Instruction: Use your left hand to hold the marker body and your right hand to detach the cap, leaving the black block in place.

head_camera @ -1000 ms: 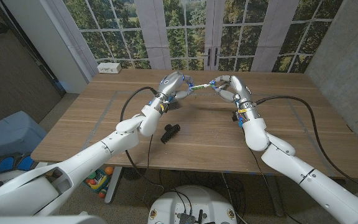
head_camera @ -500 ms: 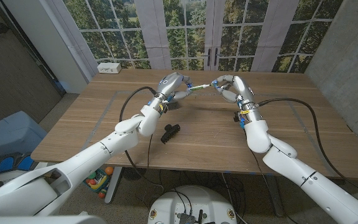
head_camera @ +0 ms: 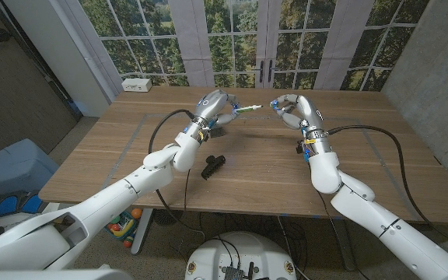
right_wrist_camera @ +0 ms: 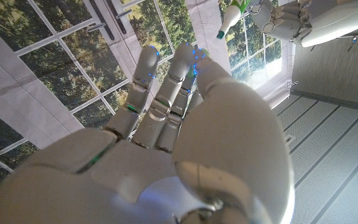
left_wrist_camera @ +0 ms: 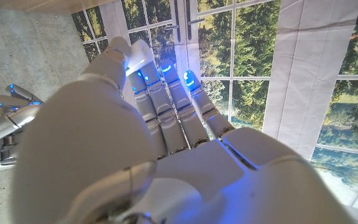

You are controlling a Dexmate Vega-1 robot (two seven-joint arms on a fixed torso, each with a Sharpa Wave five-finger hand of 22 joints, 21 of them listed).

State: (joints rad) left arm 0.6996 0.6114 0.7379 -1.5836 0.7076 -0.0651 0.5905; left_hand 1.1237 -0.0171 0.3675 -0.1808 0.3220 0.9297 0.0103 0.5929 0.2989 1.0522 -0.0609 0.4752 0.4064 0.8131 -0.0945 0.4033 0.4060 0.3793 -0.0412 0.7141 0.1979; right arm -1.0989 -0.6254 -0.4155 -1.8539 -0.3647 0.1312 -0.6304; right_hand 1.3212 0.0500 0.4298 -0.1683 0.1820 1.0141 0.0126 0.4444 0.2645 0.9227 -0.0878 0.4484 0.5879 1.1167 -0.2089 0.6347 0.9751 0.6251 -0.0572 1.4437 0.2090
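Green-and-white marker body (head_camera: 245, 110), slim, tip bared, held aloft in the left hand (head_camera: 216, 106) above the far middle of the wooden bench (head_camera: 364, 167). In the right wrist view, same marker body (right_wrist_camera: 232, 15) pale with a green band and dark tip, jutting from the left hand (right_wrist_camera: 291, 22). Long axis roughly level, running across the bench, bare tip pointing toward the right hand (head_camera: 293, 110). Right hand raised just beyond that tip, a small gap between, fingers curled; cap hidden inside if there at all, so cannot tell whether held. Black block (head_camera: 212, 165) lying on the bench nearer the robot, well apart from both hands. Open wood on every side of the hands; far edge of the bench close behind, windows beyond; white box (head_camera: 137, 84) at the far left corner.
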